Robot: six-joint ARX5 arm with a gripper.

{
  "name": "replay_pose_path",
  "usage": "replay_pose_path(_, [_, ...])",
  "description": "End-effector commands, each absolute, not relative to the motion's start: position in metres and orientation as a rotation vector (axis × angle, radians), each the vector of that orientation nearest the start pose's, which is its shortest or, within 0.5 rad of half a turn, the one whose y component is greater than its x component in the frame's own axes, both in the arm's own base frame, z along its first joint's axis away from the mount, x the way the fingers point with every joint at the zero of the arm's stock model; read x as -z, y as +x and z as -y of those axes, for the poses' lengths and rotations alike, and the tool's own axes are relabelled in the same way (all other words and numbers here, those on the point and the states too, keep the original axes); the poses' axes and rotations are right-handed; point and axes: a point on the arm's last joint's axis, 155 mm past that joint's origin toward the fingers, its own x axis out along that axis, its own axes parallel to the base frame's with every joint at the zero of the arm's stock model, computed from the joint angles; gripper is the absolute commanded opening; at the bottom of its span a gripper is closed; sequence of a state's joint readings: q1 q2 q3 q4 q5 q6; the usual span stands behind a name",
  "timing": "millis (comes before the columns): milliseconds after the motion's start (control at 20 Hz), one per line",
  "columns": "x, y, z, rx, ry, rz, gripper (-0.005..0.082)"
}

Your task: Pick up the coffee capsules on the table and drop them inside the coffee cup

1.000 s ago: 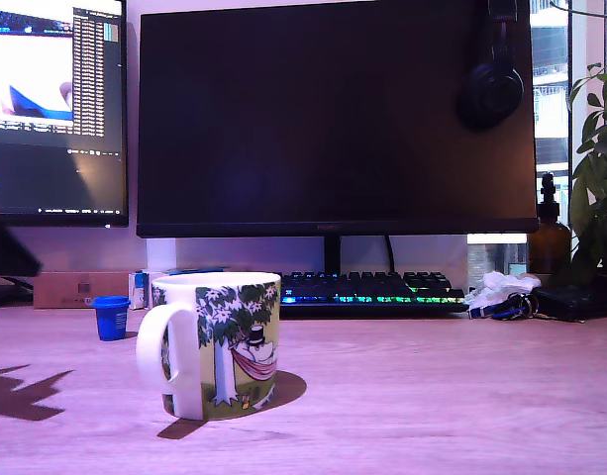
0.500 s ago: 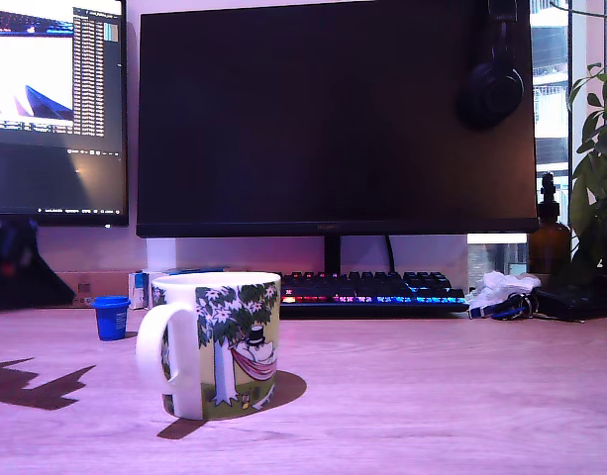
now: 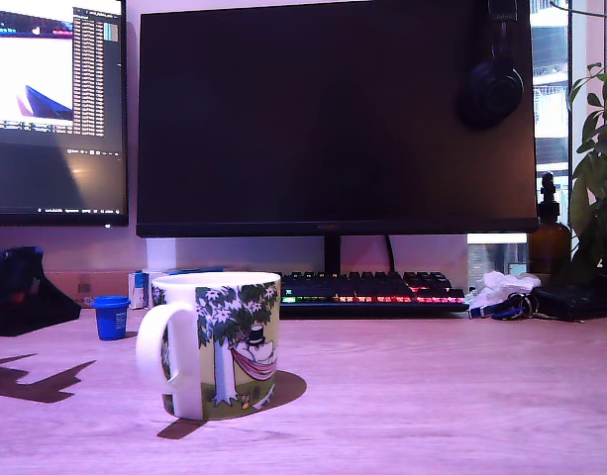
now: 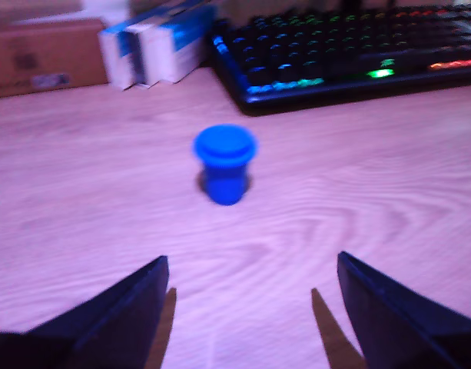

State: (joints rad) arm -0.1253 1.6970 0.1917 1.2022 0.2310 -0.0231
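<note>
The gripper (image 4: 250, 288) stands wide open with nothing between its fingers (image 4: 120, 315); the two dark tips spread far apart over bare wood of the table (image 4: 389, 184), touching no object. In the wrist view the blue coffee capsule (image 4: 225, 163) sits upright on its narrow end, flanged rim up, ahead of the gap between the tips at about 12 o'clock from them, near but clearly apart from both. Beyond the capsule, at roughly 11 o'clock, a small blue-and-white box (image 4: 154, 44) lies beside a brown cardboard box (image 4: 39, 58); at 1 to 2 o'clock runs a backlit keyboard (image 4: 350, 46).

In the exterior view the gripper (image 3: 26, 292) shows only as a dark, low mass at the view's left edge, close over the table (image 3: 432, 396), so its opening cannot be judged from there. The blue coffee capsule (image 3: 111, 317) stands just to its right, at 3 o'clock from it. The coffee cup (image 3: 214, 344), white with a leafy tree and a top-hatted figure printed on it, stands upright nearer the camera, handle toward the view's left; the capsule is at about 10 o'clock from the cup, well apart from it. Only this one capsule is visible; the inside of the cup cannot be seen. A large dark monitor (image 3: 333, 119) rises behind the keyboard (image 3: 367, 290).
</note>
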Motion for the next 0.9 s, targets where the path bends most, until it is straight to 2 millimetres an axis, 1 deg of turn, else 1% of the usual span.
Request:
replay_pose_path(0, [-0.049, 0.356, 0.086, 0.348, -0.047, -0.305, 0.0637])
replay_pose_path(250, [-0.045, 0.361, 0.086, 0.35, -0.048, -0.31, 0.0637])
replay_pose_path(550, [-0.048, 0.365, 0.087, 0.35, -0.046, -0.3, 0.0637])
replay_pose_path(700, [-0.049, 0.374, 0.092, 0.366, -0.047, -0.292, 0.0637])
replay_pose_path(850, [-0.045, 0.383, 0.097, 0.377, -0.046, -0.296, 0.0637])
